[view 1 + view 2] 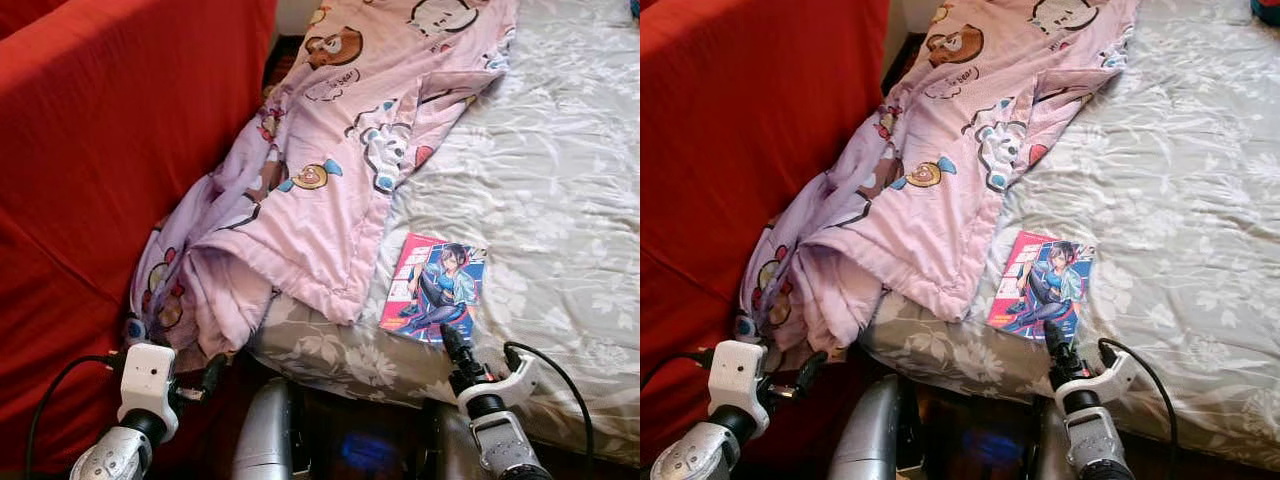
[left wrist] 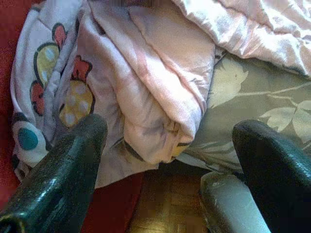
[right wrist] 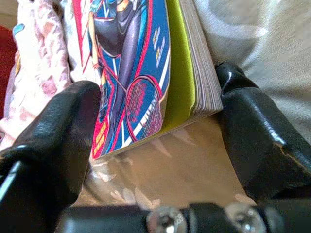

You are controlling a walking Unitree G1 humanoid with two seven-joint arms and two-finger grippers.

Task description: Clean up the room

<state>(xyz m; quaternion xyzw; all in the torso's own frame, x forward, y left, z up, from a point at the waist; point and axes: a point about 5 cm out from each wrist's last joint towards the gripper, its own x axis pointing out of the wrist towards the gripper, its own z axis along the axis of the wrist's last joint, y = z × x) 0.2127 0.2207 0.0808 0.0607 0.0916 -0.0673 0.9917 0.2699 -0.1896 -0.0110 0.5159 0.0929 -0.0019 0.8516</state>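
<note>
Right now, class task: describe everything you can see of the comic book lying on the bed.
The comic book is a thin paperback with a glossy cover showing a drawn character in blue, red and pink, a yellow-green inner page and a stack of pale page edges. It lies flat, closed, near the front edge of the grey floral bedspread, just beside the pink quilt. The right gripper has its open fingers on either side of the book's near end.

Comic book [image 1: 434, 288] with a glossy blue, red and pink cover showing a drawn figure, lying flat and closed, cover up, near the foot edge of the bed [image 1: 560, 200]. Pink cartoon-print blanket [image 1: 330, 160], crumpled, stretched diagonally along the bed's left side, lower end drooping over the edge, just beside the book.
</note>
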